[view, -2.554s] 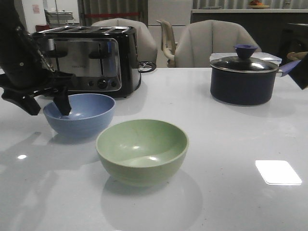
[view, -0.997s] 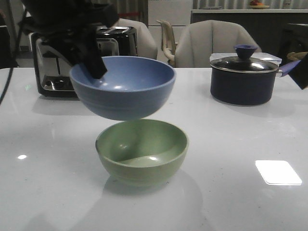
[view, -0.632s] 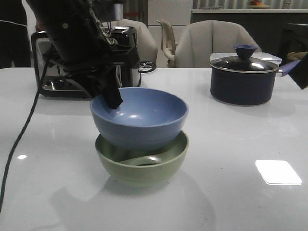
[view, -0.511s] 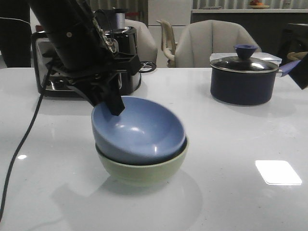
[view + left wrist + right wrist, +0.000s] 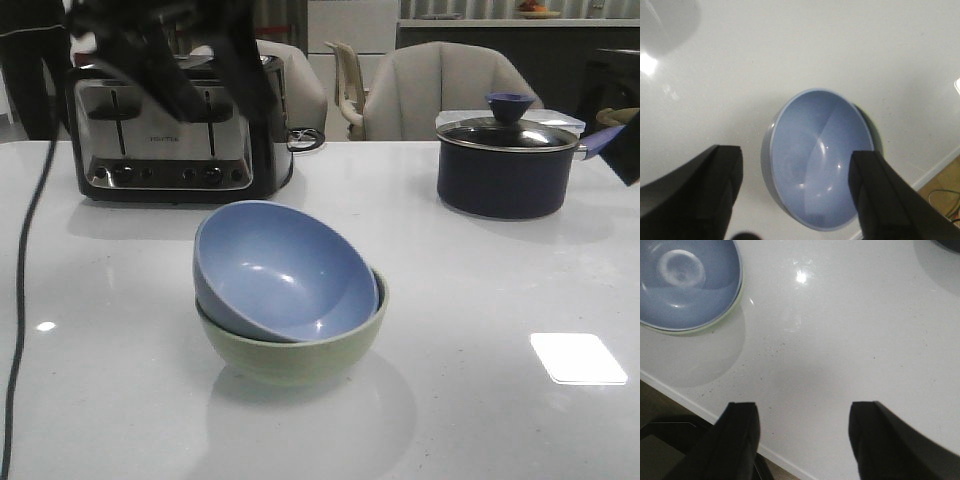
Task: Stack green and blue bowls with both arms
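The blue bowl [image 5: 285, 270] lies tilted inside the green bowl [image 5: 300, 350] at the middle of the table, its opening leaning toward the front right. My left arm [image 5: 170, 50] is a dark blurred shape raised above and behind the bowls. In the left wrist view my left gripper [image 5: 795, 200] is open and empty, well above the blue bowl [image 5: 817, 155], with a sliver of the green bowl [image 5: 874, 137] showing beside it. My right gripper [image 5: 805, 440] is open and empty over bare table, apart from the blue bowl [image 5: 685, 280].
A black and chrome toaster [image 5: 170, 140] stands at the back left. A dark navy lidded saucepan [image 5: 508, 165] stands at the back right. A black cable [image 5: 25, 300] hangs down at the left. The table's front edge [image 5: 690, 400] runs near my right gripper.
My left gripper carried the blue bowl from the left, lowered it into the green bowl, let go and rose away. The blue bowl now rests tilted.
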